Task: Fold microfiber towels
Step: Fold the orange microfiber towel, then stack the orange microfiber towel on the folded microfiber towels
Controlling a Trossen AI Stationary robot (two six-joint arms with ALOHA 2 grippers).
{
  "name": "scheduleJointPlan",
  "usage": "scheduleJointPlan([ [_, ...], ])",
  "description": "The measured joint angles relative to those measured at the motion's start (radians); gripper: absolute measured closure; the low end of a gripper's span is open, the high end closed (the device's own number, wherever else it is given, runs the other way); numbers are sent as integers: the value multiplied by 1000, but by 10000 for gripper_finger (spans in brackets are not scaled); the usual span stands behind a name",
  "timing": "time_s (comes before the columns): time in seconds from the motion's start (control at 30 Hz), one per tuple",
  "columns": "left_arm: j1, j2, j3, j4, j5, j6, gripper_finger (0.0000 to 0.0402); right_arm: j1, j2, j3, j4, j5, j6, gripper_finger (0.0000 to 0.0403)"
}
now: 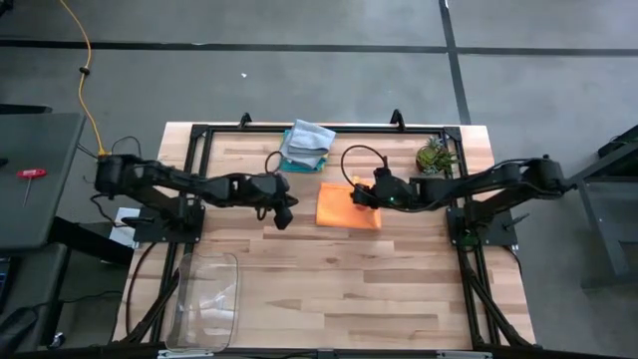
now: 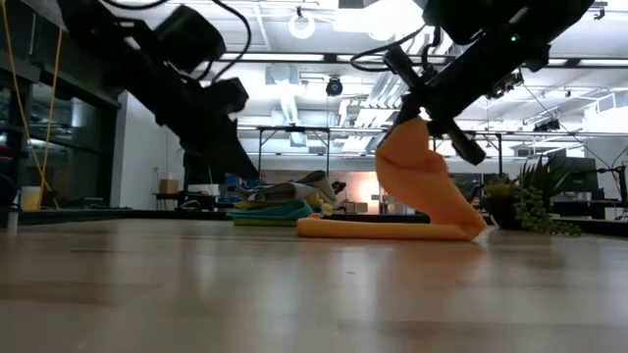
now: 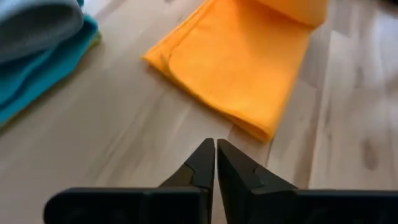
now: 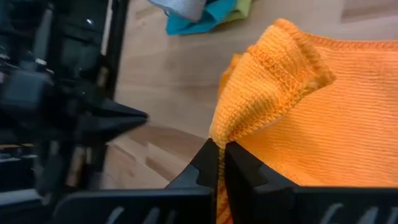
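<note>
The soft orange microfiber towel (image 1: 344, 207) lies at the centre of the high view on the wooden slatted worktop (image 1: 329, 284), its right edge lifted. The right gripper (image 1: 357, 195) is clamped on that stitched corner. The left gripper (image 1: 283, 217), fingers together and empty, hovers just left of the towel. A grey-and-teal towel pile (image 1: 304, 146) sits above.

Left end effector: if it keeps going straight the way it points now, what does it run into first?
Probably the orange towel: the shut, empty left end effector points over bare table at its near folded edge. Its height is unclear, so it might meet the wood first.
</note>
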Motion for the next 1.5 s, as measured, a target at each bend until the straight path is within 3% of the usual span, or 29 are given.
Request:
scheduleJointPlan([
  [0.33,0,163,1,181,-8,13,400,5,132,1,229,4,86,403],
  [0.63,0,277,38,206,37,11,401,24,202,1,230,25,167,403],
  [0.93,0,287,47,213,45,11,401,24,226,1,242,34,192,382],
  [1.1,0,287,47,213,45,11,402,24,226,1,280,47,191,339],
  [1.33,1,287,47,213,35,11,402,23,226,1,413,51,238,245],
  [1.5,1,287,47,213,28,13,402,15,221,1,475,112,239,193],
])
